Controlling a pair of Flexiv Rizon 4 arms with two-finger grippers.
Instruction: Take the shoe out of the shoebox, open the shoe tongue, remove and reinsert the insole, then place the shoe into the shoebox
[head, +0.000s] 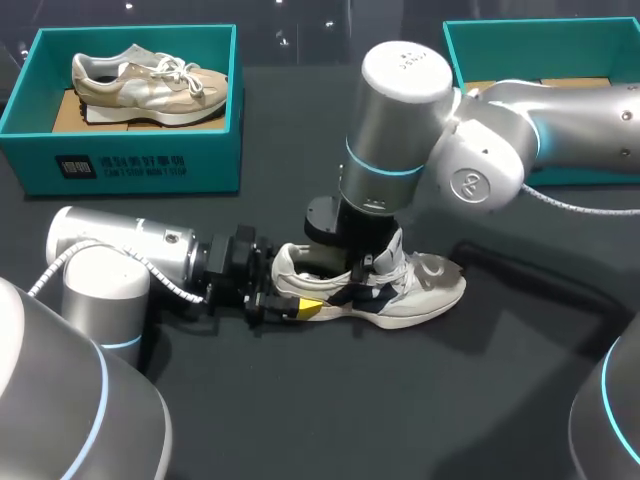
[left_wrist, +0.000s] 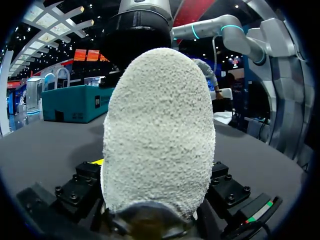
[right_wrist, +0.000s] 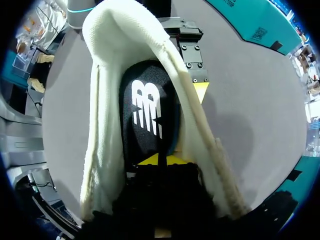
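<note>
Two grippers on shoe (head: 400, 300), mid-frame on table (head: 300, 400), long axis left-right, toe (head: 445, 285) right. Left gripper (head: 292, 295) clamps heel (left_wrist: 159, 130); right gripper (right_wrist: 159, 161), down the opening, tips pinched on insole (right_wrist: 145, 110).

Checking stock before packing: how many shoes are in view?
2. A beige shoe lies in the far-left shoebox; a white shoe stands mid-table. The far-right shoebox, partly hidden by the right arm, may hold more.
</note>
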